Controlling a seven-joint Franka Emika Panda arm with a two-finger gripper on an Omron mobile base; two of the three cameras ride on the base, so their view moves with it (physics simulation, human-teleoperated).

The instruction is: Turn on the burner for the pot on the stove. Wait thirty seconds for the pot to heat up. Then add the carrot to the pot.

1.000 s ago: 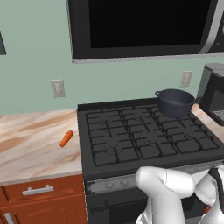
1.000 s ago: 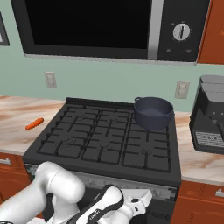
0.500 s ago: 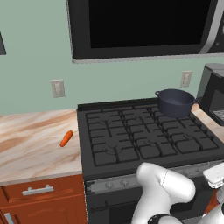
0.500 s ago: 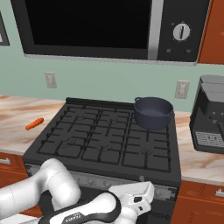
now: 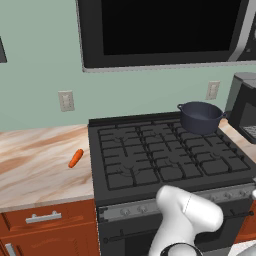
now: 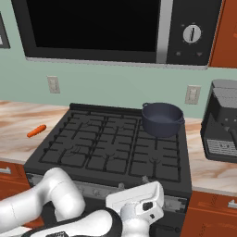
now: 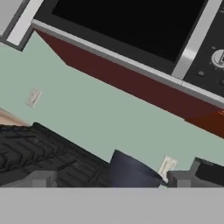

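Observation:
The dark blue-grey pot [image 5: 200,117] [image 6: 162,119] stands on the back right burner of the black stove [image 5: 150,165] [image 6: 102,148]. On the marble counter left of the stove lies the small orange carrot [image 5: 76,158] [image 6: 36,131]. My gripper [image 6: 134,183] [image 7: 111,179] is low in front of the stove's grey knob strip [image 6: 88,187], right of its middle. It points up and back over the grates. It is open, its tips wide apart with nothing between them. In the hand view the pot [image 7: 131,173] shows far off between the two tips.
A black microwave [image 6: 92,28] hangs above the stove. A black appliance with a grey top [image 6: 222,120] stands on the counter right of the pot. Wall outlets [image 5: 66,100] sit on the green wall. Red-brown cabinets [image 5: 45,225] run under the counter.
The arm has swung: in the right base view the hand rose toward the stove's front strip. The pot and carrot have not moved. The jaws stayed open.

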